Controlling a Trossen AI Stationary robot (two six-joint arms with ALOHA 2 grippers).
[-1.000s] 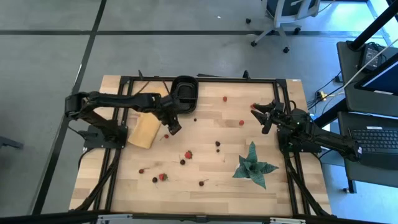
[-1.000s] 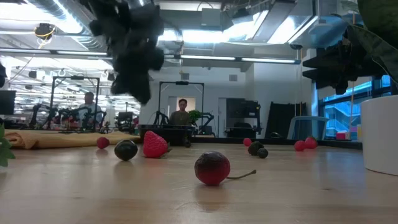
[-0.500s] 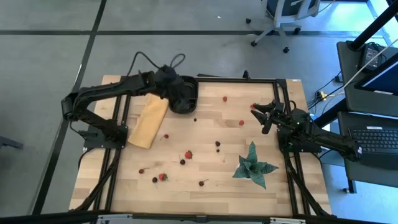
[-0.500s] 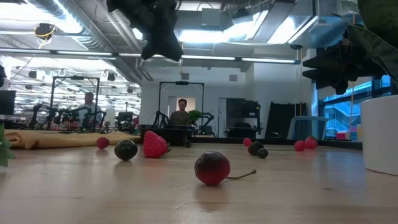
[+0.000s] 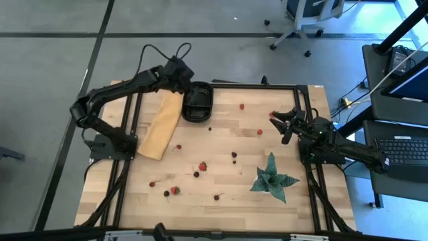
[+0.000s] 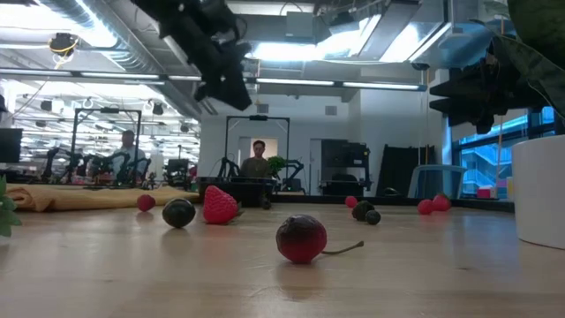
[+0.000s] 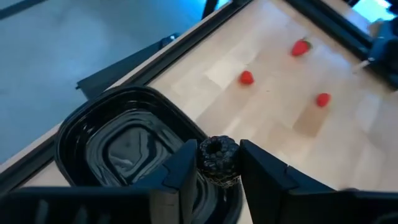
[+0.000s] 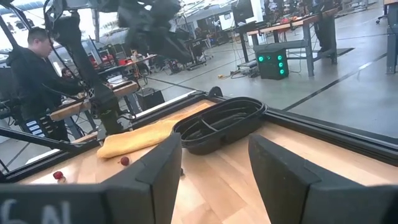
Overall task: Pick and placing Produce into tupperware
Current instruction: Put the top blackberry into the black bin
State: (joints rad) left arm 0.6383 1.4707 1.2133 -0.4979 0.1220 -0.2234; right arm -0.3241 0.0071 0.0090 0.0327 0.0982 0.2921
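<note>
Left wrist view: the left gripper (image 7: 219,163) is clenched on a dark berry (image 7: 218,161), pinched between its two fingers directly above the black tub (image 7: 118,140), near the tub's rim. In the high view, the left gripper (image 5: 182,75) hangs at the tub's (image 5: 198,102) far left corner, by the desk's (image 5: 221,161) back edge. A second ago it was low over the desk beside the tan cloth (image 5: 161,126); half a second ago it had reached the tub; now it is raised above it. The berry has been carried across, so this piece looks ready to be dropped; letting go is likely next.

The tub looks empty inside, as far as can be seen. Many strawberries (image 5: 202,166) and dark cherries (image 5: 234,154) lie scattered across the desk, so most of the task remains.

The right gripper (image 5: 284,125) waits over the desk's right side with its fingers spread, holding nothing, unchanged over the last second. A green star-shaped plant (image 5: 273,177) stands near it.
</note>
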